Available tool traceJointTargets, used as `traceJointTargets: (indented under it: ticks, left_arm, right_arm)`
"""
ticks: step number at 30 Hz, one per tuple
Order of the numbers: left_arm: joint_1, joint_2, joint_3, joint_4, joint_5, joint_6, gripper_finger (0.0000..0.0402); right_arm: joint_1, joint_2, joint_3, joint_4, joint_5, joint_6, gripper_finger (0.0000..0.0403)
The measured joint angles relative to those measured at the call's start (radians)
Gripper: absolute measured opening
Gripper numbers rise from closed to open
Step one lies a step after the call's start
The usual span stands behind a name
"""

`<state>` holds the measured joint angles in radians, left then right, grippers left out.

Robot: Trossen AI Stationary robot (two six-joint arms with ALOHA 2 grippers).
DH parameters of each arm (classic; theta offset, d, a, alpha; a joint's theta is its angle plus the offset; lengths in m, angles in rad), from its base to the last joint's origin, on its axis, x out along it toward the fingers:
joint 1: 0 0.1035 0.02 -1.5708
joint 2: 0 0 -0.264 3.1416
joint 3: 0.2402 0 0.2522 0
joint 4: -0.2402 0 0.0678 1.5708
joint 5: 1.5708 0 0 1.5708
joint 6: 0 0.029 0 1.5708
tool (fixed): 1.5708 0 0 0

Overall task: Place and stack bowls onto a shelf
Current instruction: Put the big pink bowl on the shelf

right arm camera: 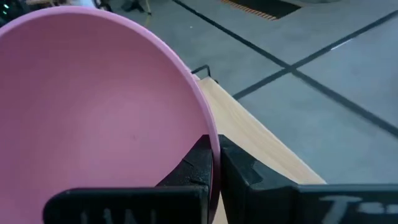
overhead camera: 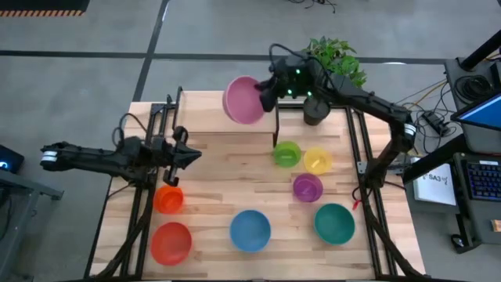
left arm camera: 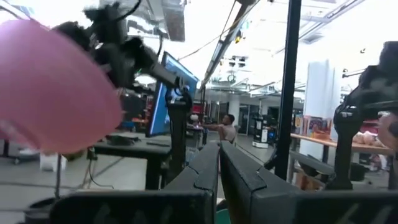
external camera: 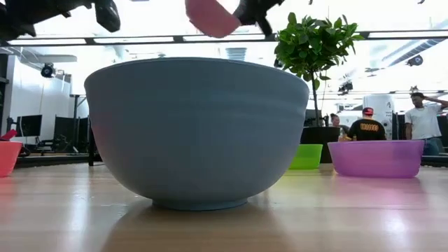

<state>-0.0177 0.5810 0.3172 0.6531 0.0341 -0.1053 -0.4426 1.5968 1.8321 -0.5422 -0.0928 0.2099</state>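
Observation:
My right gripper (overhead camera: 264, 92) holds the pink bowl (overhead camera: 243, 99) in the air above the shelf (overhead camera: 207, 117), a light-wood board on black legs at the table's far edge. In the low view the pink bowl (external camera: 213, 15) shows at the top. My left gripper (overhead camera: 192, 155) hovers shut over the table's left half, near the shelf's front edge, touching nothing; its fingers (left arm camera: 219, 165) lie together. On the table rest the green (overhead camera: 286, 153), yellow (overhead camera: 317, 160), purple (overhead camera: 308, 187), teal (overhead camera: 334, 223), blue (overhead camera: 250, 230), orange (overhead camera: 167, 199) and red-orange (overhead camera: 171, 243) bowls. My right gripper (right arm camera: 216, 158) pinches the pink bowl's rim (right arm camera: 211, 140), one finger inside the bowl and one outside against its wall. The fingers come from the table's right side. The bowl is lifted clear and tipped on its side, its opening facing the gripper.
A potted plant (overhead camera: 337, 59) stands at the far edge, right of the shelf. Black frame rails (overhead camera: 137, 211) run along both table sides. The blue bowl (external camera: 196, 133) fills the low view. People (external camera: 364, 127) stand in the room beyond.

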Motion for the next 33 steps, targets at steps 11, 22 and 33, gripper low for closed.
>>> traceJointTargets:
  ticks: [11, 22, 33]
  left_arm:
    - [0.0, -0.157, -0.001, -0.201, -0.001, 0.019, 0.0]
    - [0.0, -0.199, -0.001, -0.197, -0.001, 0.048, 0.0]
    - [0.0, -0.268, -0.002, -0.207, -0.001, 0.106, 0.0]
  right_arm:
    - [-0.031, 0.314, 0.274, -0.035, -0.109, 0.0, 0.0009]
    - [-0.028, 0.517, 0.495, -0.133, -0.171, 0.025, 0.0009]
    - [-0.038, 0.515, 0.498, -0.304, -0.008, 0.04, 0.0009]
